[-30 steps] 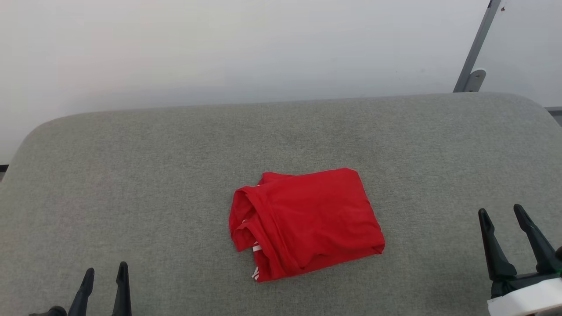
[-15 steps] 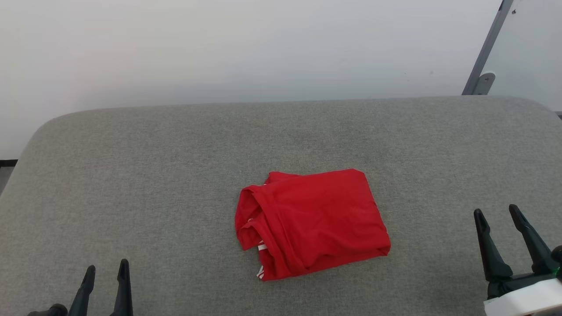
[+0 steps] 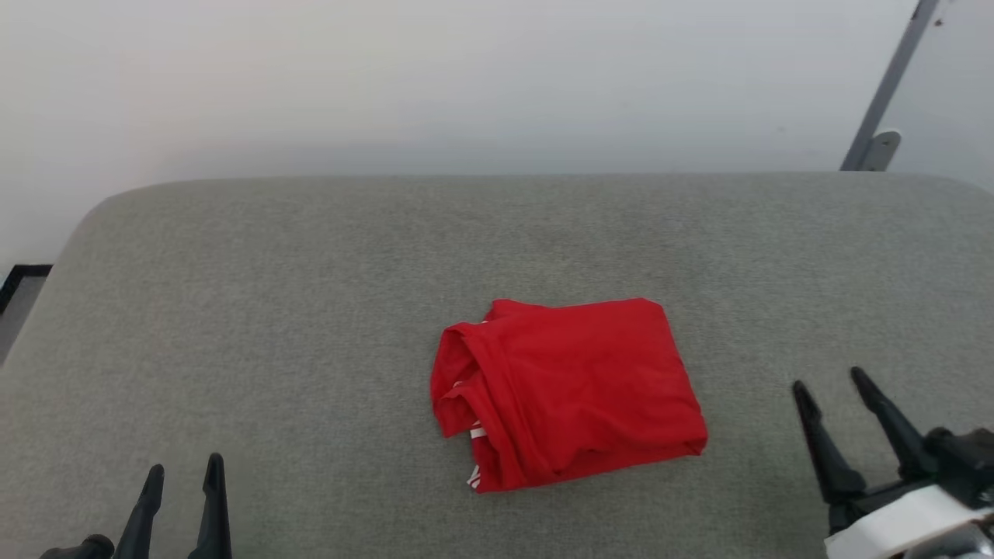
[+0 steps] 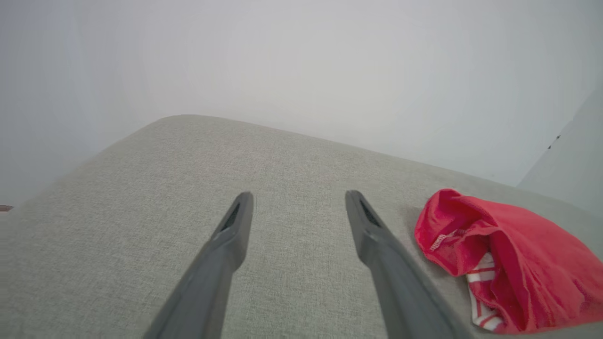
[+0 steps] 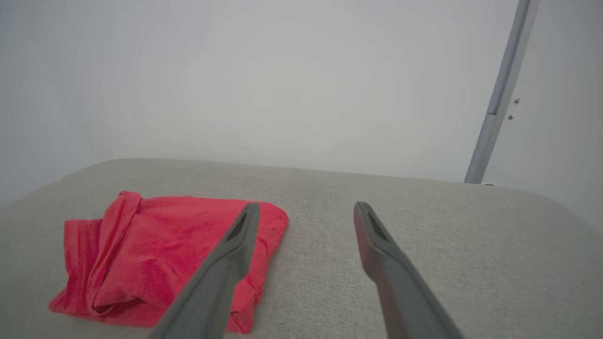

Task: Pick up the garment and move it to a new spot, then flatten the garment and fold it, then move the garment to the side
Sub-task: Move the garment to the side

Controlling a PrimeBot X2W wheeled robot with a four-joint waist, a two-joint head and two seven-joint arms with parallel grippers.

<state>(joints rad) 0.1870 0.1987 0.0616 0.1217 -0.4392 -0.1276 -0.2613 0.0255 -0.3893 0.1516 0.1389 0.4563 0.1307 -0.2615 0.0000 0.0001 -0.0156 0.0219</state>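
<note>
You are in what looks like a plain test room: grey upholstered pad (image 3: 311, 256) across the lower frame, blank white wall (image 3: 388, 78) above, grey metal post (image 3: 891, 78) at upper right.

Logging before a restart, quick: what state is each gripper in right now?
Left gripper: open, holding nothing, clear of the garment.
Right gripper: open, holding nothing, off to the garment's right side.

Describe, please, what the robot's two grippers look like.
The left gripper and right gripper each have two long, dark, tapering fingers with pointed tips. The right one joins a black base and white wrist section. Close up, the fingers look matte grey, slotted near the tips.
</note>
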